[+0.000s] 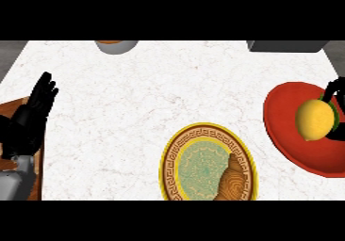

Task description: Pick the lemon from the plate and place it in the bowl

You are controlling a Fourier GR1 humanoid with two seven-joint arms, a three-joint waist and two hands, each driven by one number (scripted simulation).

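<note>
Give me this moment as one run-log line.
phase: placing | right hand: curled on lemon, over red bowl | left hand: open, resting at left edge | plate: croissant only

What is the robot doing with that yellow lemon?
The robot's right hand is curled round the lemon, holding it over the red bowl at the right side of the counter. The patterned plate near the front now has only a croissant on it. The left hand rests open at the left edge, fingers up. So the lemon looks nearly placed, though the hand has not let go yet.
</note>
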